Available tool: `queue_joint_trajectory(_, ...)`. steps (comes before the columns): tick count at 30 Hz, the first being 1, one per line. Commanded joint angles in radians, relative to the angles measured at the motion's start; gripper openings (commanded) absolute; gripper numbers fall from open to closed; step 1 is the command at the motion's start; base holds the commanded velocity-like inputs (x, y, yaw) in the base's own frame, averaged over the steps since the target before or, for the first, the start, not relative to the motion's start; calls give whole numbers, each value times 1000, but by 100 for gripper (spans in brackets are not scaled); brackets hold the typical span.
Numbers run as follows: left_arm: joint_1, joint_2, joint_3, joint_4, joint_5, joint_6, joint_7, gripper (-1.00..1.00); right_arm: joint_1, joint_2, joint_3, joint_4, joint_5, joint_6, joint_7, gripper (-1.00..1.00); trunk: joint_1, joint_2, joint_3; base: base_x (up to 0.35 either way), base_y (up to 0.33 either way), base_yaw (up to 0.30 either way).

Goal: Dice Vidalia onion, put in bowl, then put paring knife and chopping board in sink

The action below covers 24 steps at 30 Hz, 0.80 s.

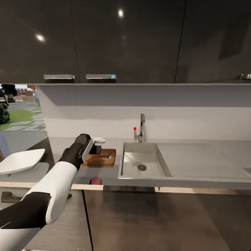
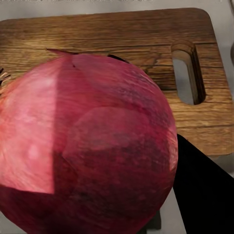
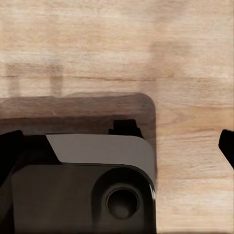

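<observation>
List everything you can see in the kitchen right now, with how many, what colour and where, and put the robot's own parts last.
Vidalia onion: one, reddish-pink, close before the left wrist camera, over the board.
Chopping board: one, dark brown wood, on the countertop left of the sink.
Sink: one, grey steel, basin with round drain, drainboard to its right.
Tap: one, chrome with red dot, behind the basin.
Bowl: one, white, far left.
Countertop: one, grey.
Upper cabinets: dark, above.
Left gripper: over the board's left end.
Right gripper's fingers: black, above pale wood floor.
</observation>
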Motion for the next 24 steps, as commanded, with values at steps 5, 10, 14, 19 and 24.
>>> queue_joint_trajectory(5,-1,0,-2,-4,-1,5,2,-100,-1,0,9,1,-10,-3,-2,100,-19,35,7,0,0,0)
queue_joint_trajectory(10,-1,0,-2,-3,-1,6,2,-100,-1,1,10,1,-10,-3,-3,100,-38,70,14,0,0,0)
queue_joint_trajectory(14,-1,0,-2,-2,-1,6,2,-100,-1,1,10,1,-10,-3,-3,100,-54,98,21,0,0,0)
queue_joint_trajectory(19,-1,1,-2,-1,-1,6,2,-100,-1,2,10,1,-10,-3,-2,100,-73,133,28,0,0,0)
queue_joint_trajectory(24,-1,1,-2,2,-1,6,2,-100,-1,2,10,1,-10,-3,-2,100,-92,168,36,0,0,0)
